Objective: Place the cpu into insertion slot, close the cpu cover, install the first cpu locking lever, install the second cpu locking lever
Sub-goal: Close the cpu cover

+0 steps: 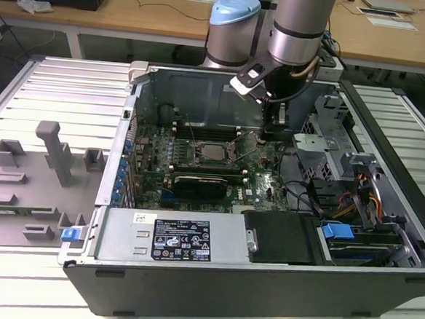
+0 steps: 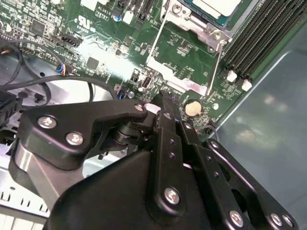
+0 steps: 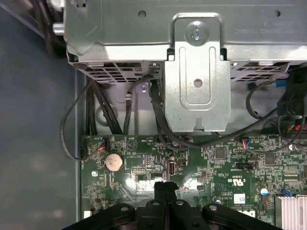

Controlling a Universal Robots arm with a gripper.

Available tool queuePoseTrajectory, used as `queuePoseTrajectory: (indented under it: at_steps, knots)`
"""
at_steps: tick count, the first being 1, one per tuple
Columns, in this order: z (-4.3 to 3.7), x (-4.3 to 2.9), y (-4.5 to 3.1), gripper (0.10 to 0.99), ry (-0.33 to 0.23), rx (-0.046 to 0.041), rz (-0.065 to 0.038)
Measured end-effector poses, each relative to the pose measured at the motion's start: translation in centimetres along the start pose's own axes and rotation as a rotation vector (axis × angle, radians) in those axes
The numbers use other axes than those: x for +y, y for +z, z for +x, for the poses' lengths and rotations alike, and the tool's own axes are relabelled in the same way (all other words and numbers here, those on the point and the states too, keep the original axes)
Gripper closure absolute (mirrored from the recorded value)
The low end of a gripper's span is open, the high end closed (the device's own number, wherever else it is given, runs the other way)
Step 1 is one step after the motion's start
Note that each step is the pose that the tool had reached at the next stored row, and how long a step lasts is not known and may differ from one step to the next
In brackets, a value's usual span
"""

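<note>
My black end effector (image 3: pixel 165 185) hangs clenched on nothing over the green circuit board (image 3: pixel 192 163) (small dull-silver square cpu (image 1: pixel 214 152) nearby)

The case (image 1: pixel 261 294) lies on the worktop (image 1: pixel 50 82). In it lies the board (image 1: pixel 261 188), with the cpu (image 1: pixel 214 152) near its middle. The gripper (image 1: pixel 280 124) hangs over the board, to the exterior view's right of the cpu, beside the drive cage (image 1: pixel 323 149). Holders (image 1: pixel 52 155) stand at the exterior view's left of the case.
</note>
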State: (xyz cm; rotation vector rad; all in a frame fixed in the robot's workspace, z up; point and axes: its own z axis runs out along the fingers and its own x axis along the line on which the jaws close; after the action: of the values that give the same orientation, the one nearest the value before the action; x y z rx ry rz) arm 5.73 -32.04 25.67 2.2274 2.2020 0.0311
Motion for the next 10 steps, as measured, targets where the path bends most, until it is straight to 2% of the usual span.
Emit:
queuePoseTrajectory:
  at_steps: [8,10]
  knots:
    - [0.0,0.3,1.39,0.98,0.0,-0.0001,0.03]
    - [-0.01,0.3,1.39,0.98,0.0,-0.0005,0.03]
